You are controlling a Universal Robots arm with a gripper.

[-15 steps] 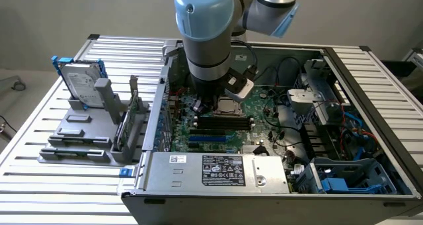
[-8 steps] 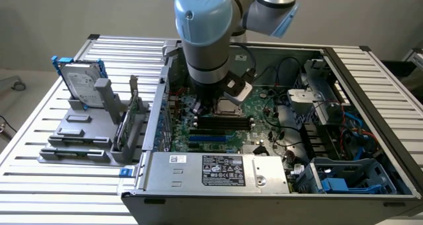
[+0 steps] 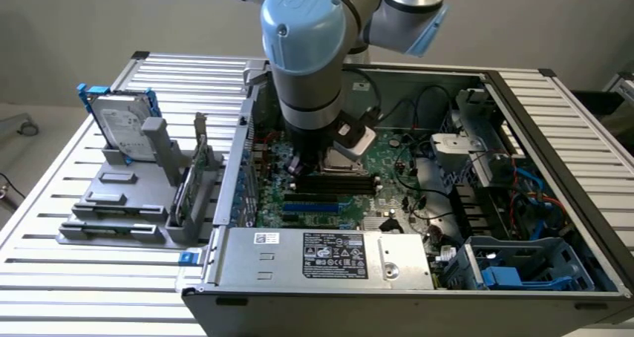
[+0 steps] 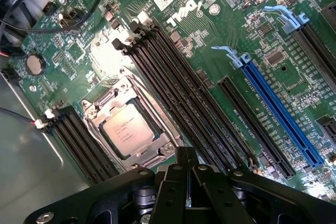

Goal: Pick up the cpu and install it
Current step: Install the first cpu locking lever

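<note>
The cpu (image 4: 126,129), a small square chip with a dull silver top, lies flat inside the metal socket frame (image 4: 152,150) on the green motherboard (image 4: 220,40). My gripper (image 4: 186,156) hovers just above the board beside the socket. Its black fingers are shut together with nothing between them. In the exterior view the arm reaches straight down into the open computer case (image 3: 554,129), and the gripper (image 3: 300,165) is low over the middle of the motherboard (image 3: 396,181).
Black memory slots (image 4: 173,93) and a long blue slot (image 4: 278,114) run beside the socket. The power supply (image 3: 332,255) fills the case's near side. On the exterior view's left, a grey fixture (image 3: 119,211) holds a hard drive (image 3: 124,122) and an upright circuit card (image 3: 198,174).
</note>
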